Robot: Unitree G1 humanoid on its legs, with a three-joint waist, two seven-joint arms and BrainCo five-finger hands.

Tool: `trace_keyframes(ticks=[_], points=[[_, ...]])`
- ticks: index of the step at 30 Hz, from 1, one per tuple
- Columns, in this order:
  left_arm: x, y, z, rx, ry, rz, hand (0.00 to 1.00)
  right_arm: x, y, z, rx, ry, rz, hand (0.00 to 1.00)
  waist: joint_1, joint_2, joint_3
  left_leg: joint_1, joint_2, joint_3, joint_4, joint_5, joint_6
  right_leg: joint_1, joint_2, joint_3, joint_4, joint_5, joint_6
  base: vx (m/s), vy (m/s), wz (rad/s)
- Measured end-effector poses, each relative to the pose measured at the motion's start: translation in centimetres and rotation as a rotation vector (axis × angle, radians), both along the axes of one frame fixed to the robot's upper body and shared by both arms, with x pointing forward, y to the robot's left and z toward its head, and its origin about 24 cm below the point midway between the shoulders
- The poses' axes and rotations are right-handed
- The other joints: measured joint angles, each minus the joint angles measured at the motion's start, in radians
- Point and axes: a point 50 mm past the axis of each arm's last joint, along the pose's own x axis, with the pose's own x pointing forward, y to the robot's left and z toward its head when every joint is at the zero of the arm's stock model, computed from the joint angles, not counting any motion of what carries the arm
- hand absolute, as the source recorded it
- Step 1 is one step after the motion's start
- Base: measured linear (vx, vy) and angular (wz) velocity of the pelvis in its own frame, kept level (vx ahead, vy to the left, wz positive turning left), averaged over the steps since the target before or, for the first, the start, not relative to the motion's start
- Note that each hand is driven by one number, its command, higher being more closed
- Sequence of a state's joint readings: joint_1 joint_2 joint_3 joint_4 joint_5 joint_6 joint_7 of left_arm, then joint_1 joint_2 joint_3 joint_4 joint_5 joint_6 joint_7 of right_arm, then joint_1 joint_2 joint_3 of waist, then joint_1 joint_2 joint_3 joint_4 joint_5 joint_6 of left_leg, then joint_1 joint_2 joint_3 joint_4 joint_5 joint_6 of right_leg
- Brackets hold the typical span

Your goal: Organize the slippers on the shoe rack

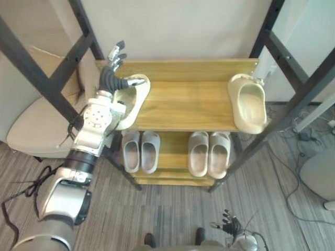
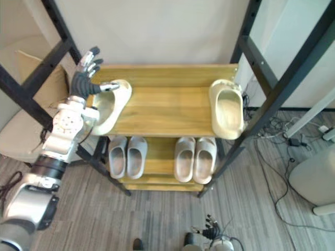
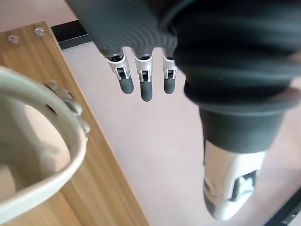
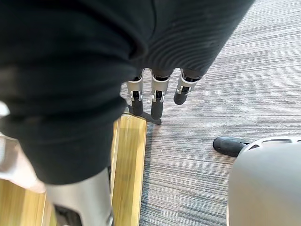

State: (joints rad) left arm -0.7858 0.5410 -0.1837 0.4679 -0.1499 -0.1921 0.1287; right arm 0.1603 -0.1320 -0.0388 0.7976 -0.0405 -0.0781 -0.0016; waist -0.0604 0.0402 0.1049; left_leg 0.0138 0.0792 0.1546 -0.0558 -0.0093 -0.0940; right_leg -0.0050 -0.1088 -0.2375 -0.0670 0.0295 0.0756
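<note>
A cream slipper [image 1: 132, 99] lies at the left end of the wooden top shelf [image 1: 183, 104], partly over the shelf's left edge. My left hand [image 1: 111, 77] hovers at its far end, open, fingers straight and thumb stretched over the rim. In the left wrist view the fingers [image 3: 146, 87] stand apart from this slipper [image 3: 42, 155]. A second cream slipper [image 1: 248, 104] rests at the shelf's right end. Two pale grey pairs [image 1: 140, 151] [image 1: 209, 153] sit side by side on the lower shelf. My right hand [image 1: 230, 226] hangs low over the floor, open.
Black slanted frame posts [image 1: 57, 83] [image 1: 293, 99] flank the rack on both sides. A beige cushioned seat [image 1: 31, 125] stands left of the rack. A pale rounded object [image 1: 320, 180] and loose cables [image 1: 303, 137] lie on the floor at the right.
</note>
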Motion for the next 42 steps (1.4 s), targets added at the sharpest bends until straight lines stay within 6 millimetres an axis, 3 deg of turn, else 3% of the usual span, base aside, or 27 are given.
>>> trace_keyframes(ticks=[3, 13, 27, 42], points=[[0.2, 1.0, 1.0, 0.056, -0.015, 0.044, 0.00, 0.4, -0.1, 0.2, -0.004, -0.011, 0.004, 0.00, -0.002, 0.009, 0.011, -0.032, 0.000, 0.002, 0.007, 0.000, 0.000, -0.031, 0.000, 0.005, 0.008, 0.001, -0.002, 0.00, -0.002, -0.01], [0.4, 3.7, 0.6, 0.188, 0.045, 0.167, 0.00, 0.9, -0.8, 0.5, -0.026, -0.023, 0.011, 0.00, 0.000, 0.039, 0.032, -0.049, 0.000, 0.005, 0.015, 0.000, 0.000, -0.057, -0.001, 0.027, 0.023, 0.002, -0.005, 0.00, -0.005, -0.04], [-0.3, 6.4, 2.2, 0.274, 0.015, 0.262, 0.00, 1.0, -0.8, 0.5, -0.027, -0.031, 0.014, 0.00, 0.003, 0.042, 0.037, -0.048, 0.003, -0.003, 0.024, 0.000, 0.000, -0.062, -0.002, 0.029, 0.043, 0.000, -0.007, -0.02, -0.003, -0.01], [-0.1, 6.5, 2.4, 0.347, 0.020, 0.301, 0.00, 1.6, -0.8, 1.0, -0.028, -0.060, 0.020, 0.00, 0.000, 0.039, 0.069, -0.069, 0.004, -0.002, 0.022, 0.000, 0.000, -0.086, -0.001, 0.030, 0.044, 0.000, -0.007, 0.00, 0.000, 0.00]])
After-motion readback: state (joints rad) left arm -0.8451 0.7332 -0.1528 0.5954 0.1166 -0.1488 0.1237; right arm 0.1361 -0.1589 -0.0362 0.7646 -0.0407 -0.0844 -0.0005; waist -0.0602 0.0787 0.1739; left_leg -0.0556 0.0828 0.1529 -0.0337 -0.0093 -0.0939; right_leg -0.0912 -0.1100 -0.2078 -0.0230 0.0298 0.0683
